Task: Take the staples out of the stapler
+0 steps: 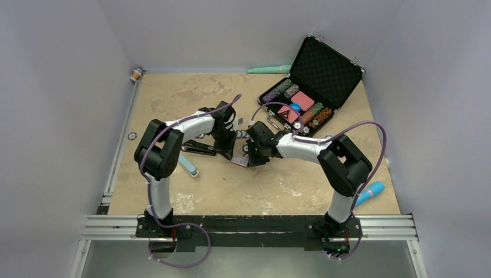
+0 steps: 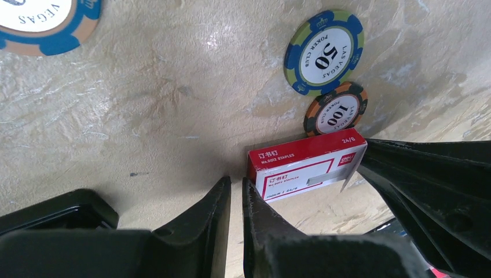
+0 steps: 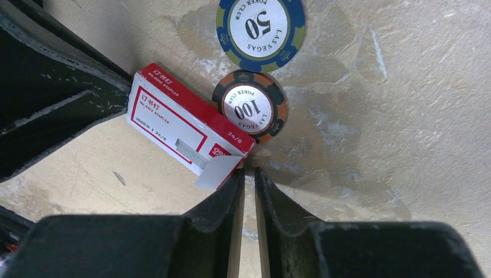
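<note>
Top external: open case (image 1: 324, 72) at the table's far-right corner — chip stacks (image 1: 315, 116) inside; both claws seen nearly together, nothing gripped — left gripper (image 2: 236, 188), right gripper (image 3: 249, 176).

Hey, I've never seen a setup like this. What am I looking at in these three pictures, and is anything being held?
These are two robot arms bolted to a table, each ending in a two-fingered hand. The wide picture looks down from above. The other two come from a camera on each wrist, looking past the fingers. The left hand and right hand meet mid-table by a red-and-white staple box, near a 50 chip and a 100 chip. Both hands' fingers are nearly together, with nothing visible between them. A black stapler lies by the left arm. An open case of poker chips sits far right.
</note>
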`<state>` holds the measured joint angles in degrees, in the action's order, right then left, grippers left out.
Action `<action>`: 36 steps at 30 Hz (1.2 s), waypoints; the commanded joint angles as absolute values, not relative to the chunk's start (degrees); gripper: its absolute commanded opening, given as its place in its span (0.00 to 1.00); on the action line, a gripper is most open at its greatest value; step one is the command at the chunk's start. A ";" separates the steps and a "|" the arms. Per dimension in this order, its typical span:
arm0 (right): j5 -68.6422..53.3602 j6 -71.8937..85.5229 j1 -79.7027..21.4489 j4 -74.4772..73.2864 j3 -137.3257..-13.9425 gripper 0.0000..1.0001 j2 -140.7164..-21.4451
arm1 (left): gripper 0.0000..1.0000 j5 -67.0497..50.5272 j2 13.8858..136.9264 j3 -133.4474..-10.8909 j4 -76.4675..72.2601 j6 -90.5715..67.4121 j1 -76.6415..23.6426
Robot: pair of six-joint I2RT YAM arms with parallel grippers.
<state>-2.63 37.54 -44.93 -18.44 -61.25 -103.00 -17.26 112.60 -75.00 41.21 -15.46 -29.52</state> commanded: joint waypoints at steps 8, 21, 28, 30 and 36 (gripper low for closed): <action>-3.19 36.12 -44.75 -18.32 -64.00 0.18 -104.95 | 0.18 -16.21 117.87 -73.15 37.18 -14.68 -31.37; -1.93 35.78 -44.73 -21.08 -62.00 0.19 -99.33 | 0.21 -13.07 111.70 -70.45 40.13 -18.29 -31.29; -0.53 35.89 -44.75 -23.71 -62.79 0.21 -95.63 | 0.21 -18.31 105.73 -64.46 38.88 -22.36 -31.36; -0.69 35.84 -44.75 -24.39 -63.30 0.22 -94.95 | 0.21 -19.09 104.24 -62.64 38.85 -22.56 -31.35; -1.10 36.40 -44.78 -25.26 -63.32 0.22 -91.72 | 0.21 -20.31 97.60 -58.67 39.84 -23.61 -31.34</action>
<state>-2.09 36.62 -44.88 -23.81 -61.73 -95.15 -19.57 102.65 -61.25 38.85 -22.13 -31.16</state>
